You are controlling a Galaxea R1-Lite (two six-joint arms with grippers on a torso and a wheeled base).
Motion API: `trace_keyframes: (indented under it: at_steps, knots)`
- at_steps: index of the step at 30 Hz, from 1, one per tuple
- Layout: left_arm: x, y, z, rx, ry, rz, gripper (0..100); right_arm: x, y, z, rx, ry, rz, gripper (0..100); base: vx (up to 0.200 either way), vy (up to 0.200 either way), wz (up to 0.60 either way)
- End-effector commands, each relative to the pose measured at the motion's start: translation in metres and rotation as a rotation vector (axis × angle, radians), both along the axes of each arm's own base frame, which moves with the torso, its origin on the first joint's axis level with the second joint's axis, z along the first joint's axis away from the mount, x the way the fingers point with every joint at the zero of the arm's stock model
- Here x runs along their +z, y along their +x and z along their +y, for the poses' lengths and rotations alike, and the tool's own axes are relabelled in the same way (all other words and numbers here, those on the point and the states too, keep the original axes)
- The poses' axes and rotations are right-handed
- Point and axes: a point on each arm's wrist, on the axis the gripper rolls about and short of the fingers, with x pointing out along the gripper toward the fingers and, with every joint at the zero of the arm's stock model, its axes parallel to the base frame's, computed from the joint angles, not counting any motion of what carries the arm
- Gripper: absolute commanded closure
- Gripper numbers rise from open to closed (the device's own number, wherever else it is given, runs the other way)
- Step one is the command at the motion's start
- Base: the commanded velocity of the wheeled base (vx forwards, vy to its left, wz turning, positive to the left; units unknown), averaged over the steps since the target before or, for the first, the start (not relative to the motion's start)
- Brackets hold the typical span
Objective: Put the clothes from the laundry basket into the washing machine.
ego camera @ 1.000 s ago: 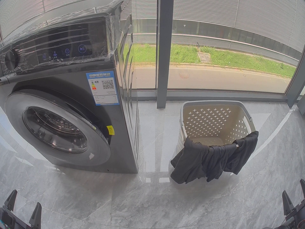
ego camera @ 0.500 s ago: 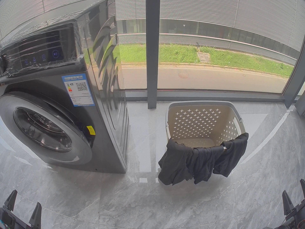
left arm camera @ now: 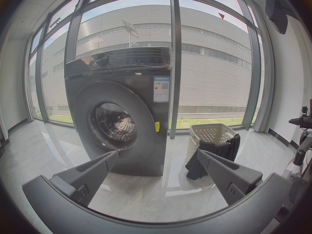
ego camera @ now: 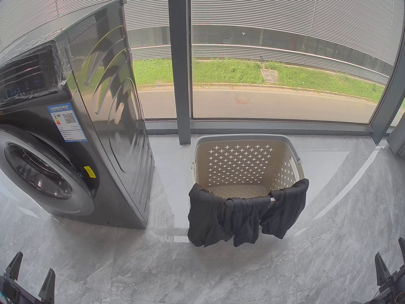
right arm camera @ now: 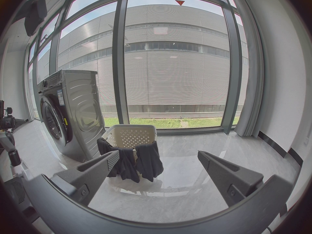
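A cream basket [ego camera: 245, 137] sits on the marble floor [ego camera: 236, 271] at centre frame, just before a tall window [ego camera: 287, 43]. The dark clothes [ego camera: 228, 220] are slung over its near rim. They hang down the outside wall and nearly reach the floor, while the rest of the basket looks bare. Draped that way, the clothes offer a loose raised fold facing the robot. That fold is likely the easiest place to pinch them.

The washer [ego camera: 109, 119] fills the left of the frame, near the basket with a strip of floor between them. Its front is turned toward the lower left, and plastic film wraps its control panel. Its round door [ego camera: 40, 172] appears shut, so it would probably have to be opened before any loading.

At the lower left corner, the left gripper [ego camera: 33, 271] hangs low with its fingers spread and nothing between them. At the lower right corner, the right gripper [ego camera: 391, 256] is likewise wide open and empty. Both are well apart from the clothes. With the basket ahead and the arms parked low, the job appears to be at the approach stage, with no garment yet lifted.
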Motion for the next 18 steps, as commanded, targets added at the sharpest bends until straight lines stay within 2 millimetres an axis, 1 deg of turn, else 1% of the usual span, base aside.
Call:
trace_keyframes:
  at_steps: [1,11,18]
  knots:
    - [-0.0053,-0.0001,0.0,-0.002,0.001,0.0,0,-0.0051,0.0006,0.0,0.001,0.0,0.009,0,0.0,0.0,0.0]
    - [-0.0053,-0.0001,0.0,0.001,0.001,0.0,0,-0.0051,0.0006,0.0,0.0,0.0,0.009,0,0.0,0.0,0.0]
    - [-0.0053,-0.0001,0.0001,0.002,-0.001,0.0,0,-0.0051,0.0006,0.0,0.0,0.0,0.009,0,0.2,0.0,0.0]
